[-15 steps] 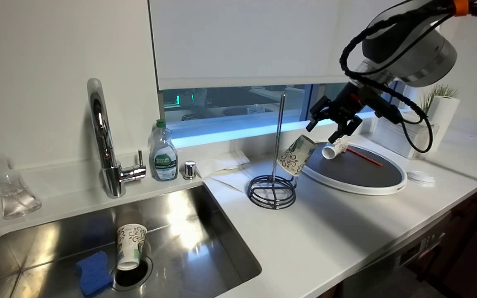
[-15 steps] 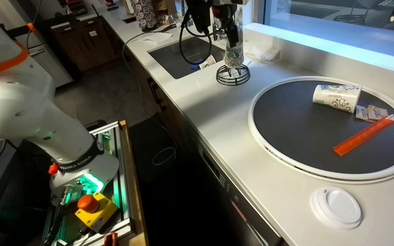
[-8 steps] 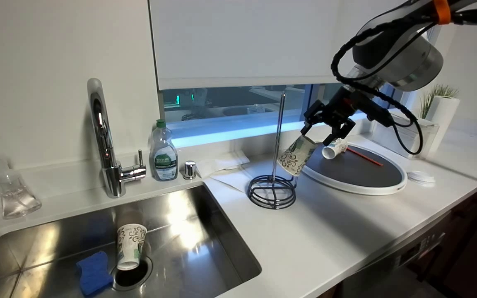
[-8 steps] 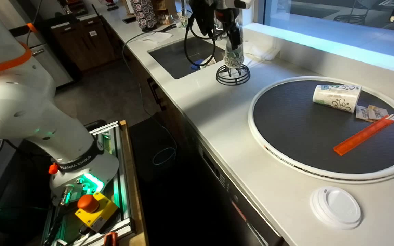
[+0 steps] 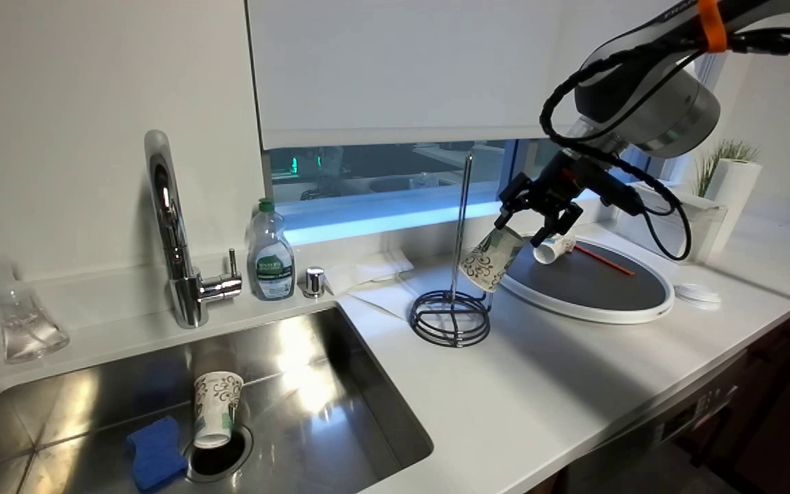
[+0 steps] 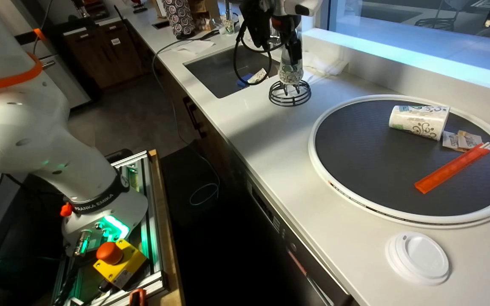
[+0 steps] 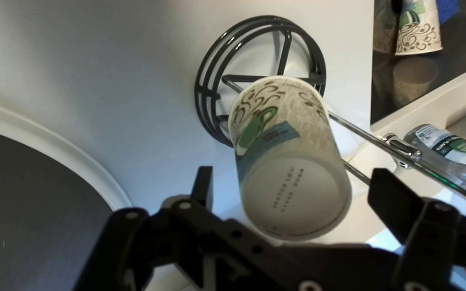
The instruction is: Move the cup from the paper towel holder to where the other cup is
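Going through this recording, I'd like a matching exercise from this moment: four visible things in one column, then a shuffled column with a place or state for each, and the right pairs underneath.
Things
1. pincer
2. paper cup closest to the pincer
3. blue sponge
4. red-orange sleeve

Places and states
A. lying in the sink
B. lying on the round tray
C. open, gripping nothing
D. tilted, base up, propped on the paper towel holder

Right pairs: 1-C, 2-D, 3-A, 4-B
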Controlling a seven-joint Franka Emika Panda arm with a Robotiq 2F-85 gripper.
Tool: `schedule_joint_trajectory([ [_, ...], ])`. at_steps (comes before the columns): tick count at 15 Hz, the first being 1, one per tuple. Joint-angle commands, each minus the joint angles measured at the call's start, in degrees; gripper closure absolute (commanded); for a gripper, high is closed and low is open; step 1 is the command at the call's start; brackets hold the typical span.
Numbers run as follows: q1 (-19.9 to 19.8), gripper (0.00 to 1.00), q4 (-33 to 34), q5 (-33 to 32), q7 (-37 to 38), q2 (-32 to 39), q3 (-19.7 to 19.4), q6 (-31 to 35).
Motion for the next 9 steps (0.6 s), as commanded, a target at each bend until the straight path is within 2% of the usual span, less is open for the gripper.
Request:
schedule_joint_trajectory([
  [1,-1.1,0.32,1.0,1.1,-0.1,1.4,1.2,1.3],
  [4,-1.3,0.58,1.6,1.3,0.0,1.6,1.4,1.4],
  [9,-1.6,0.6,1.9,1.2,-0.1,1.8,1.5,1.4],
])
